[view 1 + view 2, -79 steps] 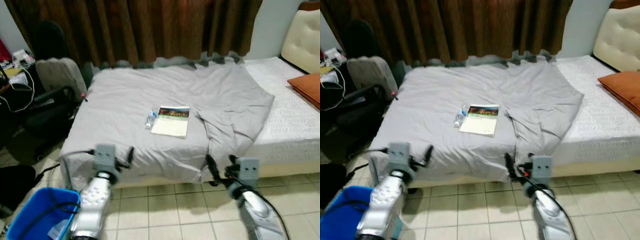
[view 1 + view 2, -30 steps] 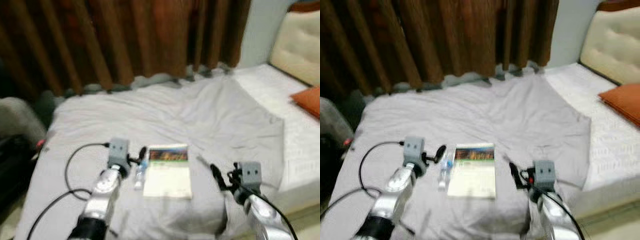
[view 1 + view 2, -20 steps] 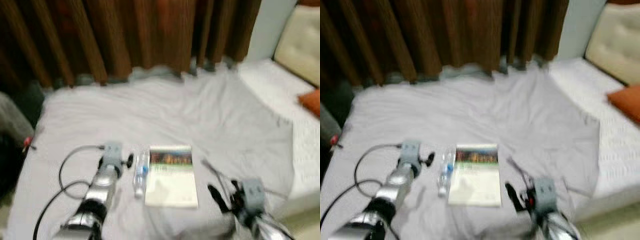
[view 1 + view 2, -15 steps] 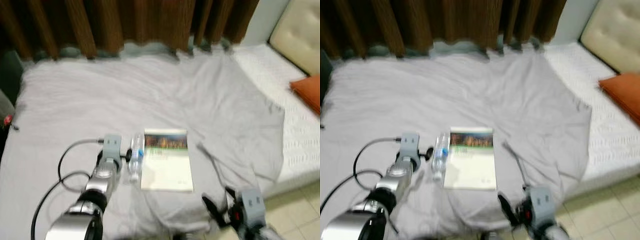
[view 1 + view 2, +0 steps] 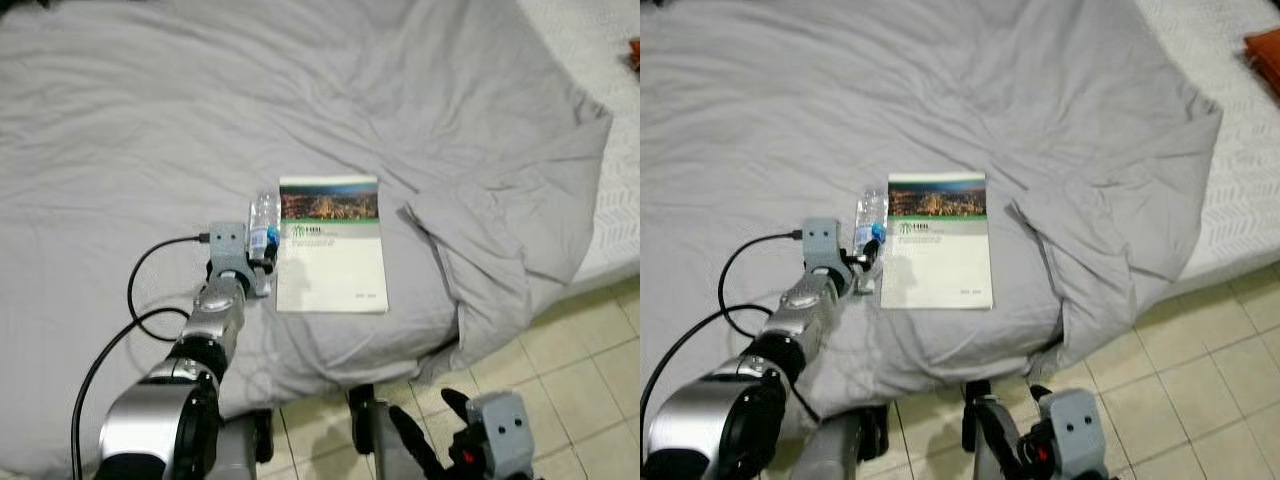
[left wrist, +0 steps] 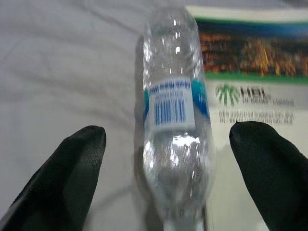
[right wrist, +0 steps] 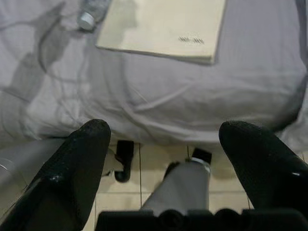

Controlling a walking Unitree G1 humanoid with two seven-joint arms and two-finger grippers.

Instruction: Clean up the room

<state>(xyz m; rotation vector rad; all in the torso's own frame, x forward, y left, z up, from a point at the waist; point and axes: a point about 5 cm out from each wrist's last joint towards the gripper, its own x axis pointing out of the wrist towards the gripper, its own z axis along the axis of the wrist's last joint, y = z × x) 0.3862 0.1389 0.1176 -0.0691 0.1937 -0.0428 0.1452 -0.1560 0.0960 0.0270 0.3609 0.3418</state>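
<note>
High over the tiled floor (image 5: 590, 330), the right pincer (image 7: 168, 159) hangs spread wide, gripping nothing. On the bed (image 5: 120, 130), the left pincer (image 6: 168, 159) is also spread wide, one finger on each side of the plastic bottle (image 6: 174, 110). The bottle lies just beside a book (image 5: 330, 243) on the grey sheet (image 5: 480, 150).

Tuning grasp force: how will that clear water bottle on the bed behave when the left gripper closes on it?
The bottle looks thin, clear and empty, so probably light and crushable. It lies on its side on the soft sheet, so it may roll. The left gripper straddles it, open.
</note>
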